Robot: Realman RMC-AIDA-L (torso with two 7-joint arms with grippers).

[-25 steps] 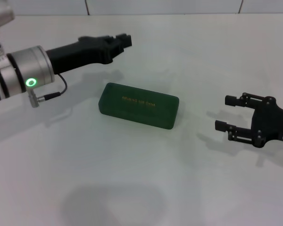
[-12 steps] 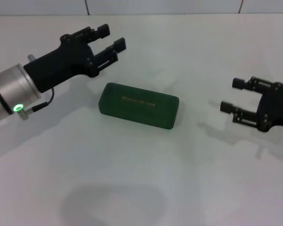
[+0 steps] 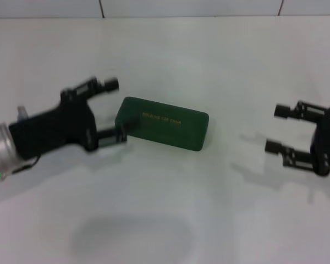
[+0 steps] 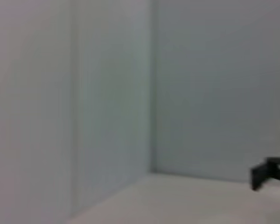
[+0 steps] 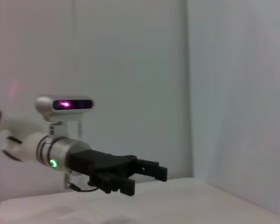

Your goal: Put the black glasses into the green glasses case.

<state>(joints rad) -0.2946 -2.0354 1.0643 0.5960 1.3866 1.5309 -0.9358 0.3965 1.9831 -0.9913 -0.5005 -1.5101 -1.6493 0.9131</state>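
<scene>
The green glasses case (image 3: 162, 122) lies shut on the white table, lid up, with gold lettering on it. The black glasses are not in view. My left gripper (image 3: 115, 108) is open at the case's left end, one finger well above the case's near left corner. My right gripper (image 3: 276, 128) is open and empty to the right of the case, well apart from it. The right wrist view shows the left gripper (image 5: 154, 171) from afar, above the table.
The white table (image 3: 165, 220) spreads all round the case. A tiled wall edge runs along the back (image 3: 209, 8). The left wrist view shows bare walls and a dark part (image 4: 270, 172) at the picture's edge.
My left gripper has come from behind the case to its left end, turning as it went. My right gripper has risen a little.
</scene>
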